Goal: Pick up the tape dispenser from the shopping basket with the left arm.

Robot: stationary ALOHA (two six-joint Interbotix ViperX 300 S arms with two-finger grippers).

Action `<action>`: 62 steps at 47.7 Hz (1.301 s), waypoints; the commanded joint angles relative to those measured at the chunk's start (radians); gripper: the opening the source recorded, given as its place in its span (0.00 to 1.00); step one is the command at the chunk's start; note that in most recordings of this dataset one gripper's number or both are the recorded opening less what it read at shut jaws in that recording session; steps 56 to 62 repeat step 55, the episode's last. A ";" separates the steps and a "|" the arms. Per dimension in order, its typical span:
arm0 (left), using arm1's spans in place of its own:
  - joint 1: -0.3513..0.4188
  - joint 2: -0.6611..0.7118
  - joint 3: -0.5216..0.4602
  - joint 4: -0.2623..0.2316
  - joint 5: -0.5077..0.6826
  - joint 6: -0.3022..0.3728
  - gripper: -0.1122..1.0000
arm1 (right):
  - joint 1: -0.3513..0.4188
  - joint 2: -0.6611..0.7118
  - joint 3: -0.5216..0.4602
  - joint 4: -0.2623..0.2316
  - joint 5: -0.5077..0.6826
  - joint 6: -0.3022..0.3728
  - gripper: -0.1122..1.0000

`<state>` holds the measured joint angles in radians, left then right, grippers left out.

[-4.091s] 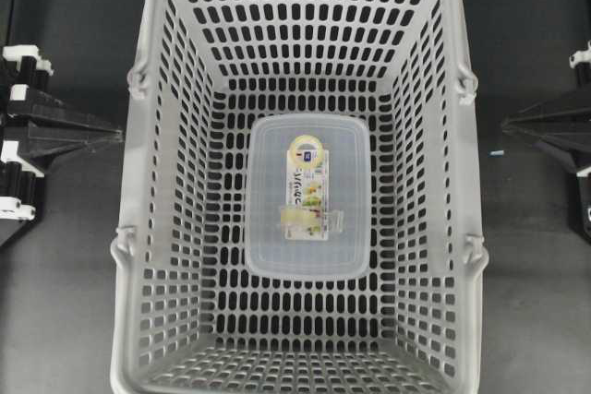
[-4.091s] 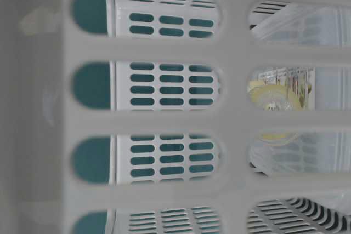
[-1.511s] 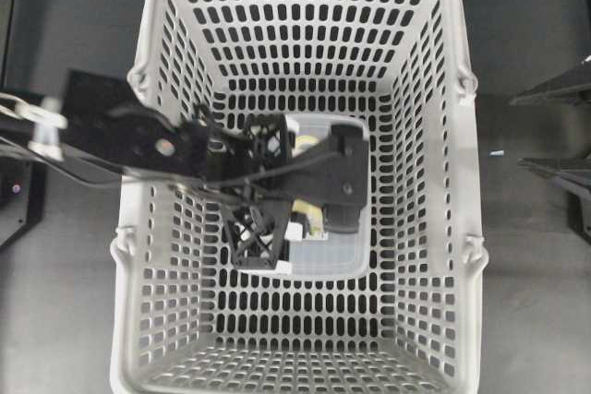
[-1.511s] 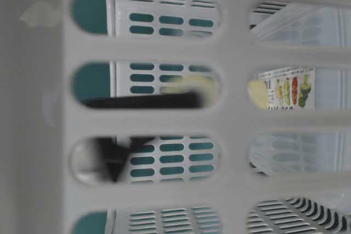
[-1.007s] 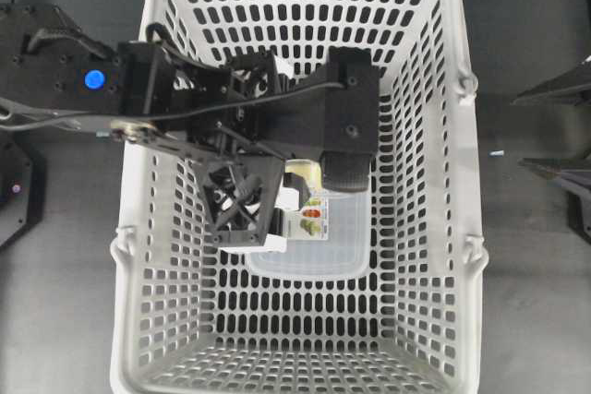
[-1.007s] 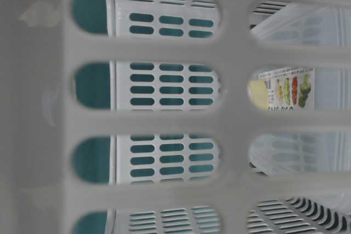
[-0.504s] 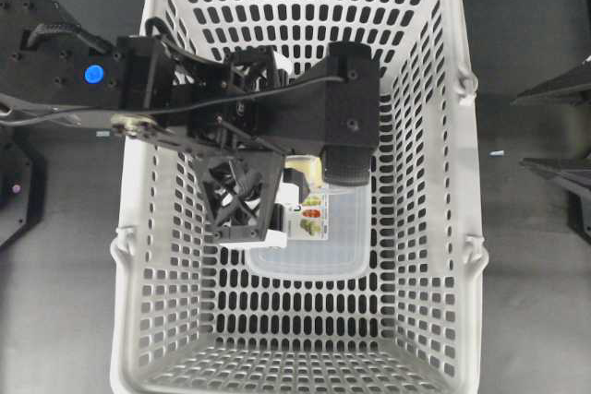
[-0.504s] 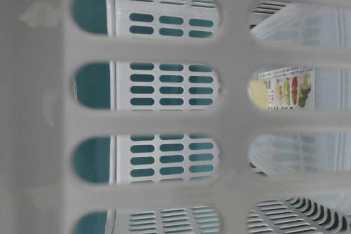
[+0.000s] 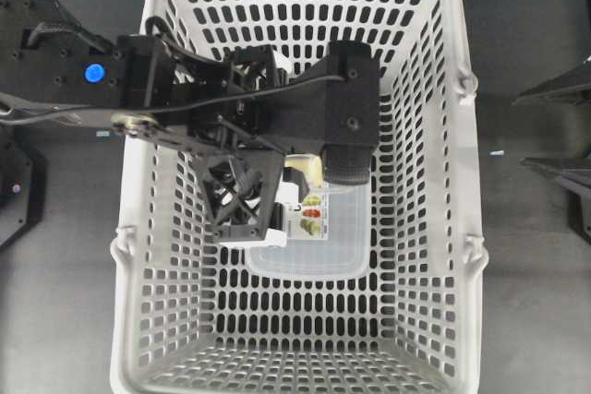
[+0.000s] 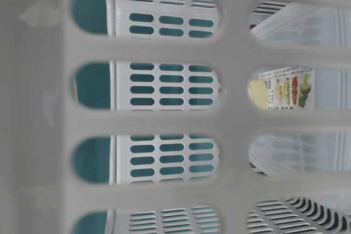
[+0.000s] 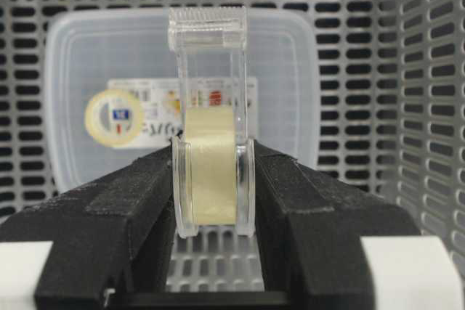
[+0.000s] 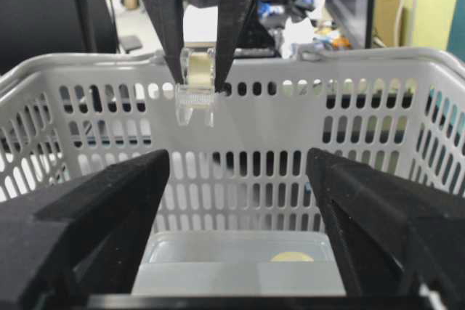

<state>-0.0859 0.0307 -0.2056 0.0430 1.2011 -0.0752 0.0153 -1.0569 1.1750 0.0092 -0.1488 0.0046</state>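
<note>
The tape dispenser is a clear plastic holder with a pale yellow tape roll. My left gripper is shut on its roll end and holds it upright above the shopping basket. In the right wrist view the left gripper holds the dispenser at about rim height. In the overhead view the left arm, with its blue dot, hides the dispenser. My right gripper is open and empty outside the basket, facing its wall.
A flat translucent lidded container with a label and yellow circle lies on the basket floor under the held dispenser; it also shows in the left wrist view and the right wrist view. Basket walls surround it.
The dispenser lay on the container at first. My left arm reached in, closed on it and rose. In the last half second almost nothing moved.
</note>
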 commanded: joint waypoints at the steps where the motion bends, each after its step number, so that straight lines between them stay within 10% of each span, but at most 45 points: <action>1: -0.003 -0.014 -0.015 0.003 -0.003 0.002 0.35 | 0.002 0.005 -0.009 0.003 -0.006 0.000 0.77; 62: -0.011 -0.015 0.009 0.002 -0.003 0.000 0.35 | 0.002 0.005 -0.005 0.003 -0.005 0.000 0.77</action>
